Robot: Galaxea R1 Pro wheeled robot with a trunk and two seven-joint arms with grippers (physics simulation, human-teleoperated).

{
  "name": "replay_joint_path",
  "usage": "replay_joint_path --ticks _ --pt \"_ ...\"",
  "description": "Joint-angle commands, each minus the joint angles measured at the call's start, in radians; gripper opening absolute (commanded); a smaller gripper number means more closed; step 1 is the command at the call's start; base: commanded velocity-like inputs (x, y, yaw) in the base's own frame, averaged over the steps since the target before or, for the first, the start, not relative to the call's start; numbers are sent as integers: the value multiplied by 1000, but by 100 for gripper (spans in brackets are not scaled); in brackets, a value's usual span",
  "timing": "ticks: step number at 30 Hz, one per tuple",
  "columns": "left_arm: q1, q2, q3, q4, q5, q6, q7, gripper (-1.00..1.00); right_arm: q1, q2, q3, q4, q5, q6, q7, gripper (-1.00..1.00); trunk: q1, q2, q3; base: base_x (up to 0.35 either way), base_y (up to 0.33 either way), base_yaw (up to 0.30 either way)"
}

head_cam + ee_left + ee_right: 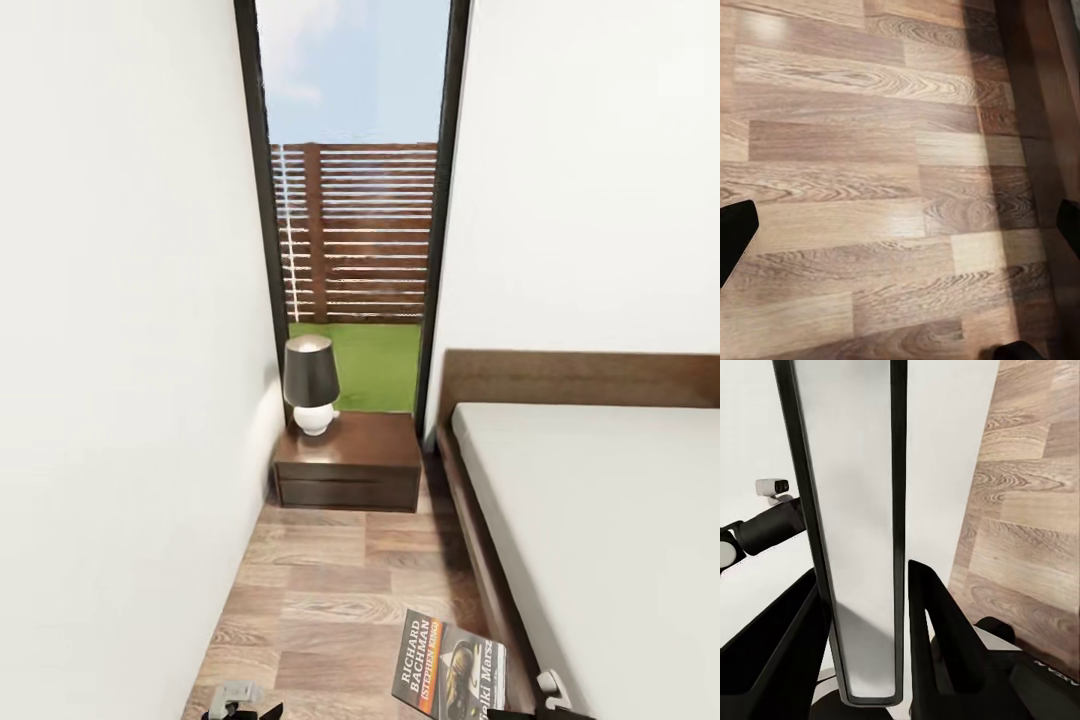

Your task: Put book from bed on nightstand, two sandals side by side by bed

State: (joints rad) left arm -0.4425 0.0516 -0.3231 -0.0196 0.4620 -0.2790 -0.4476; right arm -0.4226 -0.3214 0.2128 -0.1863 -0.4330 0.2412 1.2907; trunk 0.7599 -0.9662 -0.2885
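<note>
Wood planks fill the lower middle of the head view. At the bottom edge, right of centre, the book stands tilted above the floor, clamped edge-on between the right gripper's two black fingers. The left gripper hangs spread wide over bare floor. The bed runs along the right. Farther back, centre, sits the nightstand with a lamp, before the window.

White walls close in on either side of me. Ahead, a tall dark-framed window shows blue sky, a slatted wooden fence and green grass. Brown wood-plank floor runs toward it, daylight gleaming across the boards.
</note>
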Motion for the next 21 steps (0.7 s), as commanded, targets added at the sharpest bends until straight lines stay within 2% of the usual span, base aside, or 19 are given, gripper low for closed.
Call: replay_joint_path --ticks 1,21 --pt "-1 0 -9 1 9 -3 -3 100 -1 -1 5 -1 -12 11 2 -100 1 -1 -1 306 0 0" --pt "-1 0 -8 1 9 -3 -3 100 -1 0 5 -1 -12 11 2 -100 1 -1 -1 306 0 0"
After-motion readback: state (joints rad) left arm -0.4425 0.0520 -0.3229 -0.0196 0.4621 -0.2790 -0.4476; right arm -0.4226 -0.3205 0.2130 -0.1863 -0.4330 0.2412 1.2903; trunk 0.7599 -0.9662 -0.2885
